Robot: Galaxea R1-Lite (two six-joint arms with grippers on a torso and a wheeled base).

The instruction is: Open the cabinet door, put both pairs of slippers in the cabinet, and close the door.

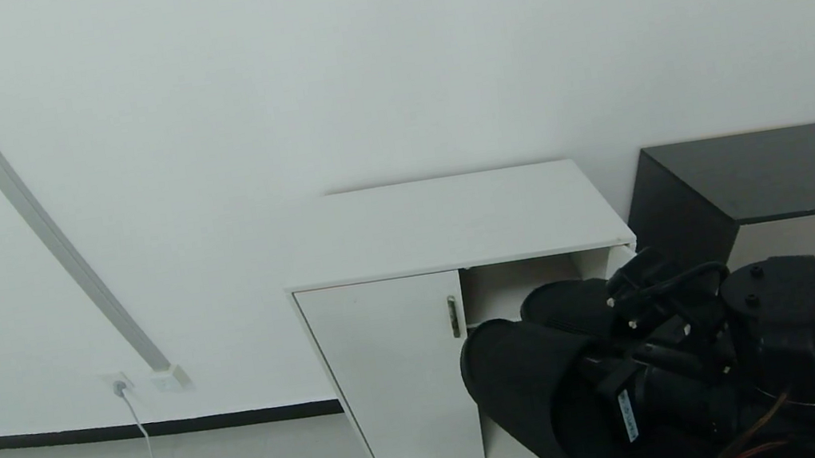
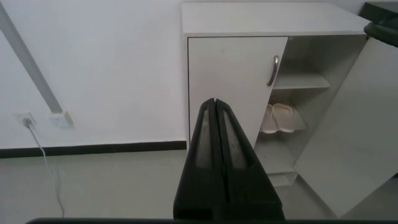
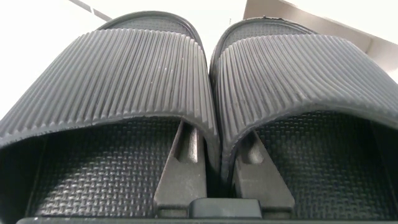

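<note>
Black ribbed rubber slippers (image 3: 149, 81) clamped in right gripper (image 3: 217, 177), unplaced; cream slipper pair (image 2: 283, 118) shelved; white cabinet door (image 2: 348, 124) open; left gripper (image 2: 216, 149) pinched empty.

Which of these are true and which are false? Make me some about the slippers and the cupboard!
1. The right pincer holds a black pair of slippers. True.
2. A pale pair of slippers lies inside the cabinet. True.
3. Both cabinet doors are shut. False: the right door stands open; only the left door is shut.
4. The left pincer holds a slipper. False: it is shut and holds nothing.
</note>
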